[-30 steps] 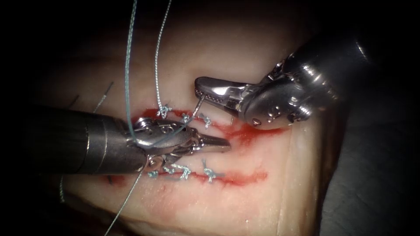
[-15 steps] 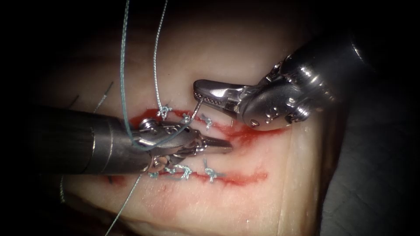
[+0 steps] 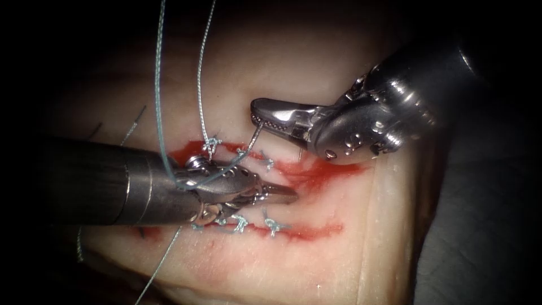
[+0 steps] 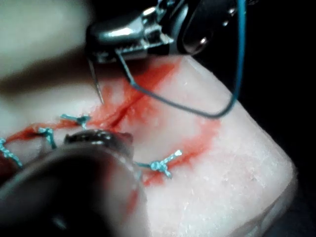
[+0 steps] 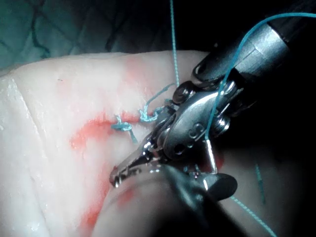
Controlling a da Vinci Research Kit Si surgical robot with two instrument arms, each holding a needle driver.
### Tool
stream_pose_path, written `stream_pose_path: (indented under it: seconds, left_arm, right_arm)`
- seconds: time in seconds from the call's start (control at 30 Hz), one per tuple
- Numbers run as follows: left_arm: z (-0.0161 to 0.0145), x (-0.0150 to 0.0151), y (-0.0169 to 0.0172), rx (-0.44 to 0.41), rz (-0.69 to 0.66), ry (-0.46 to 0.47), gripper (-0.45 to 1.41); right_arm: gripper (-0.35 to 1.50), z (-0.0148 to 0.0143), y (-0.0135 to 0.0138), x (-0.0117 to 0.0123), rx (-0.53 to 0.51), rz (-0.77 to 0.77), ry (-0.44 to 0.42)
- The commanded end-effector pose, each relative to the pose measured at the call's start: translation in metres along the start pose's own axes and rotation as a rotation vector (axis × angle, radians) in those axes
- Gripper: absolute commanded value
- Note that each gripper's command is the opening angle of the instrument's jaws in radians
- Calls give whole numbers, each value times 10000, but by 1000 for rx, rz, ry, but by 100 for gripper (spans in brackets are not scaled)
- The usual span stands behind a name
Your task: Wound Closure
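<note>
Pale tissue (image 3: 316, 68) lies under strong light with dark surroundings on every side, and two red-stained lines run across it, each crossed by knotted blue stitches (image 3: 271, 225). Red fluid (image 3: 316, 169) spreads along the upper line and pools to the right of the stitches there.

From the right, the right hand (image 3: 265, 116) reaches over the upper line with its jaws clamped on the needle (image 3: 257, 135). It grips the needle near the thread end, and both ends of the curve hang below the jaws, clear of the tissue; the left wrist view shows the sharp tip (image 4: 100, 94) hovering just above the red-stained surface, not in it. Thread (image 3: 160, 85) leaves the needle, sweeps down and left across the top of the left hand (image 3: 279, 194), then climbs out of the endoscope view's upper edge. A second strand rises from the leftmost upper stitch.

From the left, the left hand lies between the two stitched lines, pointing right. Its jaws are together and hold nothing; the thread only drapes over its wrist, as the right wrist view (image 5: 217, 106) also shows
</note>
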Motion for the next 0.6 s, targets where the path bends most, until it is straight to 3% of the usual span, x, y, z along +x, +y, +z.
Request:
stream_pose_path:
  seconds: [0.03,0.2,0.43,0.6]
  left_arm:
    - [6,-1,2,0,0,-2,-45]
    - [6,-1,1,0,0,-2,-45]
    - [6,-1,0,0,-1,-2,-45]
    - [6,-1,0,0,-1,-2,-45]
  right_arm:
    - [-35,12,3,-2,-8,-3,-2]
    - [-35,16,8,-4,-29,-28,-1]
    - [-35,21,14,-11,-87,-239,-24]
    - [-35,21,11,-13,-86,-300,-32]
